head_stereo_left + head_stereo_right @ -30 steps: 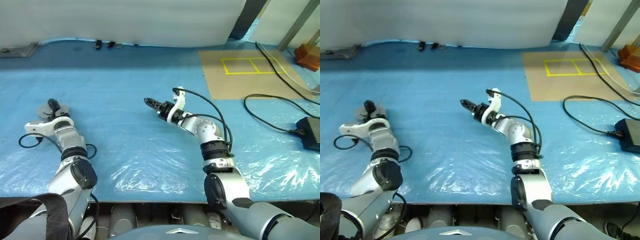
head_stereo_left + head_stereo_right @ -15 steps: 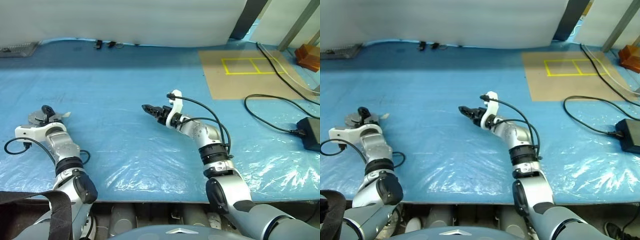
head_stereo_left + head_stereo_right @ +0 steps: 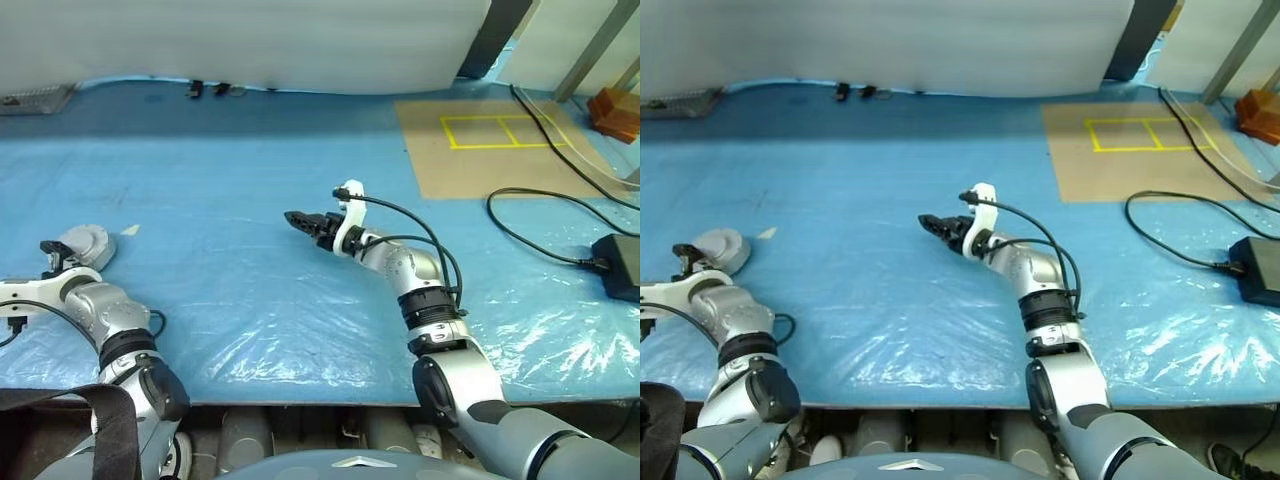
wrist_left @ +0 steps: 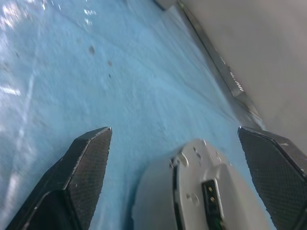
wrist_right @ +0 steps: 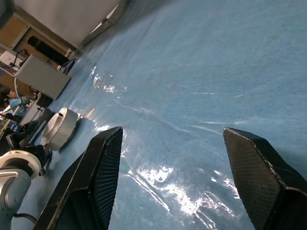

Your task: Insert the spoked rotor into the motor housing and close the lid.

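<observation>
- Where the left gripper (image 4: 180, 158) hovers at the table's left edge, its fingers stand wide apart and hold nothing.
- The motor housing (image 3: 84, 243) lies just ahead of those fingers, lid (image 4: 218, 189) closed, on the blue sheet (image 3: 230, 200).
- The right gripper (image 3: 297, 218), mid-table and well apart from the housing, is spread open and empty.

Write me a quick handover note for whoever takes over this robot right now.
Left gripper: open, empty, just short of the motor housing.
Right gripper: open, empty, above mid-table.
The housing sits on the blue table cover at the robot's far left, lid closed.
Done: the lid looks shut; whether the rotor is inside can't be seen.
Left: confirm the rotor is in.
</observation>
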Controlling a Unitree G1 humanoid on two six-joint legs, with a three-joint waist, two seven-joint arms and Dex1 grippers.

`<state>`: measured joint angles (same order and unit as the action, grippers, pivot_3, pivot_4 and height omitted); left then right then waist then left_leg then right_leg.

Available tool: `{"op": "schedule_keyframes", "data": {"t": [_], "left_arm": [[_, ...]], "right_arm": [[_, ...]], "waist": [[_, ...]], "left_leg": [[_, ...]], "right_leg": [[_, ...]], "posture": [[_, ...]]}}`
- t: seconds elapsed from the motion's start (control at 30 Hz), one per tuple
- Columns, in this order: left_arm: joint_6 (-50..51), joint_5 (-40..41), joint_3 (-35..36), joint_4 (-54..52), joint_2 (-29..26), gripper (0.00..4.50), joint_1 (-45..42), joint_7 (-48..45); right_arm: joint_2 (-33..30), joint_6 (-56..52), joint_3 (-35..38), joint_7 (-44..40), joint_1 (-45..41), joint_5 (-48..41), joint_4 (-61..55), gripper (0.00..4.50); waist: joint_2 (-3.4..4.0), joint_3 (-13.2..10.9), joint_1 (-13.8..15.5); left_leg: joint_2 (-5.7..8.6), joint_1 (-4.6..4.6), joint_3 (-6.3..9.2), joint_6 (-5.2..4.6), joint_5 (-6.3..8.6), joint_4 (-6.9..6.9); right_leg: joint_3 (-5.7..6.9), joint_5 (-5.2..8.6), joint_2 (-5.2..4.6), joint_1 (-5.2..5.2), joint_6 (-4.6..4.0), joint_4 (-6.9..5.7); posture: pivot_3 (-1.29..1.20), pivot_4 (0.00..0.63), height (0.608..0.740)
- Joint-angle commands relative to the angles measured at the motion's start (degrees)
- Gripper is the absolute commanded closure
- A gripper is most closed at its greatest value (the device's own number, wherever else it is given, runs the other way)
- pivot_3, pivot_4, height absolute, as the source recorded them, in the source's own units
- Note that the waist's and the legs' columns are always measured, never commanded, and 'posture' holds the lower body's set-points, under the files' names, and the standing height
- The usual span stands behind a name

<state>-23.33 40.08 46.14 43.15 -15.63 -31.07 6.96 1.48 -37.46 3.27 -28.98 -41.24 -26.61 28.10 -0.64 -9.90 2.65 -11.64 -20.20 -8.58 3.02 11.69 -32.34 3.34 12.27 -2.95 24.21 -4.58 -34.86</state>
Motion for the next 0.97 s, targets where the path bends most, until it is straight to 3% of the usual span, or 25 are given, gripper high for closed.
{"op": "schedule_keyframes", "data": {"t": [0.03,0.13,0.23,0.47,0.5,0.63,0.97], "left_arm": [[-1.51,-8.25,-7.11,-5.14,-3.12,0.05,1.62,-5.24],[0.46,-12.40,-17.26,-11.91,-4.93,0.05,4.89,-19.49],[5.45,-10.63,-24.57,-21.21,-4.73,0.05,8.95,-30.41],[12.88,-12.42,-35.74,-29.51,-7.29,0.05,13.85,-46.66],[13.32,-13.37,-37.58,-30.06,-8.01,0.02,14.54,-49.07],[14.80,-14.32,-40.68,-31.25,-8.94,0.00,15.80,-54.39],[17.77,-15.77,-42.39,-34.13,-8.73,0.00,17.96,-58.72]], "right_arm": [[0.11,1.83,-0.43,-1.04,-0.18,0.64,-1.26,1.00],[-0.40,5.16,-1.19,-2.52,1.67,1.67,-4.09,1.00],[-2.98,11.22,-5.28,-4.59,4.88,6.41,-8.17,1.00],[-7.68,18.45,-6.83,-7.56,9.97,9.32,-13.99,1.00],[-8.81,20.15,-7.22,-8.50,10.99,9.98,-15.23,0.84],[-12.90,25.94,-9.69,-13.51,14.92,11.91,-20.35,0.04],[-15.53,24.21,-10.76,-17.97,17.42,10.22,-24.32,0.04]], "waist": [[-0.07,0.00,0.19],[-0.09,0.00,0.70],[-0.08,-0.01,1.46],[-0.06,-0.01,1.04],[-0.04,-0.02,1.05],[-0.05,-0.02,1.06],[-0.04,-0.02,0.78]], "left_leg": [[-0.01,0.00,0.00,0.00,0.00,-0.01],[0.00,-0.02,0.00,0.00,0.00,0.00],[0.02,-0.04,-0.05,0.00,0.00,0.03],[-0.03,0.08,-0.10,0.00,0.00,0.03],[-0.02,0.11,-0.11,0.00,0.00,0.03],[0.00,0.10,-0.14,-0.01,0.00,0.04],[0.00,0.10,-0.14,-0.03,0.00,0.02]], "right_leg": [[0.00,0.00,0.00,0.00,0.00,0.00],[0.00,0.01,-0.02,0.00,-0.01,0.01],[0.00,0.07,-0.07,0.00,-0.12,0.03],[-0.01,0.14,-0.03,0.00,-0.25,-0.06],[-0.04,0.14,-0.03,0.00,-0.26,-0.07],[-0.08,0.14,-0.03,0.00,-0.25,-0.02],[-0.09,0.14,-0.01,-0.02,-0.29,-0.03]], "posture": [[0.00,0.150,0.740],[0.00,0.150,0.740],[0.00,0.150,0.740],[0.00,0.150,0.740],[0.00,0.150,0.740],[0.00,0.150,0.740],[0.00,0.150,0.740]]}}
